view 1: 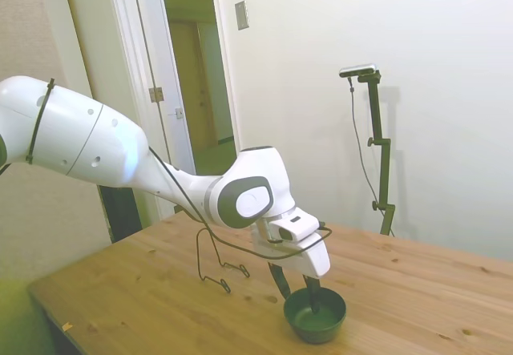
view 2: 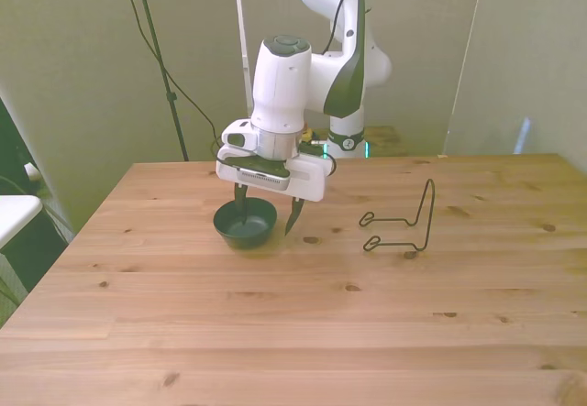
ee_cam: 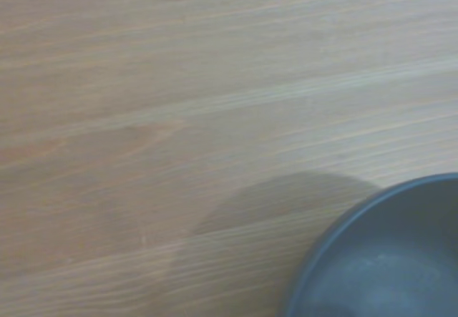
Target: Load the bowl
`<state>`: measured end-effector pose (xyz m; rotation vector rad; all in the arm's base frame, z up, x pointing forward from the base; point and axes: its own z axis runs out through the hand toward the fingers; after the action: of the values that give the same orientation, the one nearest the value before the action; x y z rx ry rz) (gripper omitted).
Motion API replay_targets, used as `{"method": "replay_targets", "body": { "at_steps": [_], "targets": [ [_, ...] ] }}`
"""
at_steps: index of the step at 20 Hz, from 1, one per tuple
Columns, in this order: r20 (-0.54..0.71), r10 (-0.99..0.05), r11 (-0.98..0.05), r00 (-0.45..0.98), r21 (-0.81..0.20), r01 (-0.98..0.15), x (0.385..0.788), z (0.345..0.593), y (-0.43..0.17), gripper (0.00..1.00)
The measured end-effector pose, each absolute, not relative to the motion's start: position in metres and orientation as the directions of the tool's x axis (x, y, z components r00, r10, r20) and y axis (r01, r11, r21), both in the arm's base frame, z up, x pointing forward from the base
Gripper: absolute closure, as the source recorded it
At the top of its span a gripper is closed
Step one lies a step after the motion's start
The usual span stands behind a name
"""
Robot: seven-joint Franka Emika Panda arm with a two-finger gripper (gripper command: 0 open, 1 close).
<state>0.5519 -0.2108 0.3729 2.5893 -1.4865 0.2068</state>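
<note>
The small dark green bowl [view 2: 246,225] stands upright on the wooden table [view 2: 293,333], toward the front view's left, and looks empty. My gripper [view 2: 266,212] is low over it and open. One finger reaches down inside the bowl; the other hangs outside its rim, on the side toward the wire stand, so the jaws straddle the rim. In the side view the gripper [view 1: 296,291] sits at the bowl [view 1: 317,316] near the table's front edge. The wrist view catches only a curved part of the bowl [ee_cam: 386,260] against bare wood.
A thin black wire stand [view 2: 404,223] rests on the table to the front view's right of the bowl, a short gap away; it also shows in the side view as the wire stand [view 1: 242,269] behind the arm. An open doorway [view 1: 196,82] lies beyond.
</note>
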Motion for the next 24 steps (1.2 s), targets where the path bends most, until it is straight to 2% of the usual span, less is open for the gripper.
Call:
{"method": "replay_targets", "body": {
  "at_steps": [24],
  "targets": [
    [0.184,-0.845,-0.499,0.503,0.071,-0.864,0.552,0.3648,-0.2108,1.0]
  ]
}}
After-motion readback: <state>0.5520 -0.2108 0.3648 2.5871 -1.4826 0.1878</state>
